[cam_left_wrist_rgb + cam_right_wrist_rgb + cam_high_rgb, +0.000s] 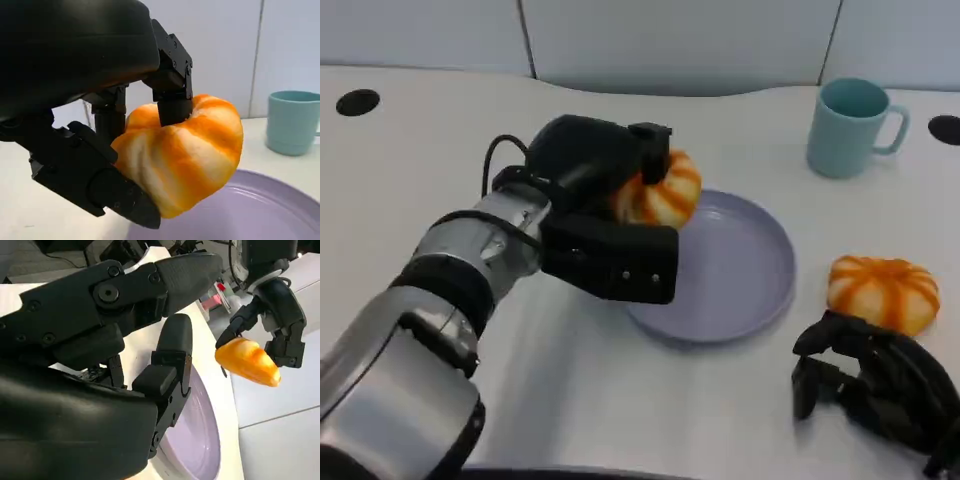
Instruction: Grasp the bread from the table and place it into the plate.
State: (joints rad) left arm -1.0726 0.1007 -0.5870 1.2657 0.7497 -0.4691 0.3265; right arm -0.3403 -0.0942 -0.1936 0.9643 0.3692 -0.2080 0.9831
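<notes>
Orange-striped bread (660, 190), soft, light, likely squashable: pinched at its sides by left hand (605, 215), centre frame above plate (740, 275) rim. Right hand (875, 385) empty, fingers slightly apart, lower right.

Office or lab workstation, indicated by white tabletop (430, 160) with cable grommet holes (357, 102), pale partition panels (670, 40), and background cabling.

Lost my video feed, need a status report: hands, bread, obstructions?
Left hand holds orange-striped bread roll above lilac round plate. Right hand nearly closed, beside second striped roll. Nothing blocking plate.
</notes>
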